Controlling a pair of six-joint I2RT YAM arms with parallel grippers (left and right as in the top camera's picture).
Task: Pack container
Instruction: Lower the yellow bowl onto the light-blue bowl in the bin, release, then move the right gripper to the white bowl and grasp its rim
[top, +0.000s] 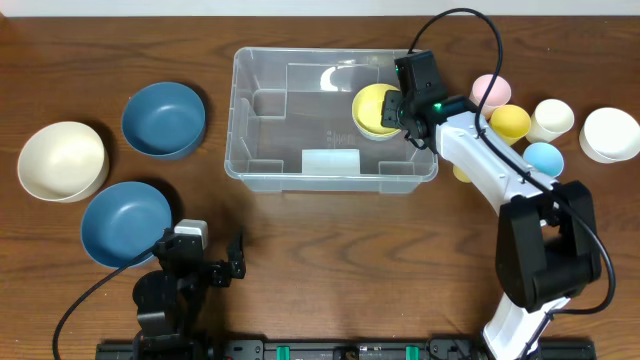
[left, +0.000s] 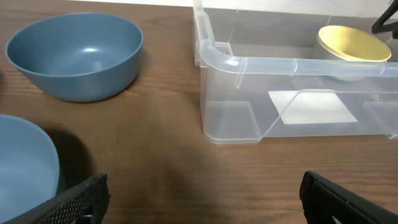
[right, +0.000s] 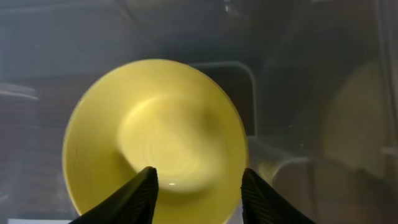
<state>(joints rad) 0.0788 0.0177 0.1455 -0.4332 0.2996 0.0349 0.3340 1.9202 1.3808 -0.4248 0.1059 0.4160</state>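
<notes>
**Item 1.** Container (top: 290, 125): a clear plastic bin, standing upright on the table (top: 330, 260) at centre, toward its far side. We note a white label (top: 330, 161) on its base, by the near wall.

**Item 2.** Yellow bowl (top: 374, 108): inside the container, toward its right end, midway between the near and far walls, mouth up. It sits nested in a white bowl.

**Item 3.** Right gripper (right: 199, 193): reaches over the container's right end, directly above the yellow bowl. Its jaws stand apart with the bowl's inside showing between them. We see nothing pinched, though we cannot tell whether the fingers touch the bowl's rim.

**Item 4.** Left gripper (left: 202, 199): low over the table at the near left, well apart from the container. Its jaws are spread wide and hold nothing.

**Item 5.** Left of the container:
- dark blue bowl (top: 163, 119), nearest the bin
- lighter blue bowl (top: 126, 223), just beside the left arm
- cream bowl (top: 62, 160), farthest left

**Item 6.** Right of the container (small pieces, partly hidden by the right arm):
- pink cup (top: 490, 90)
- yellow cup (top: 510, 123)
- pale blue cup (top: 543, 158)
- cream cup (top: 551, 118)
- white bowl (top: 609, 133), farthest right
</notes>
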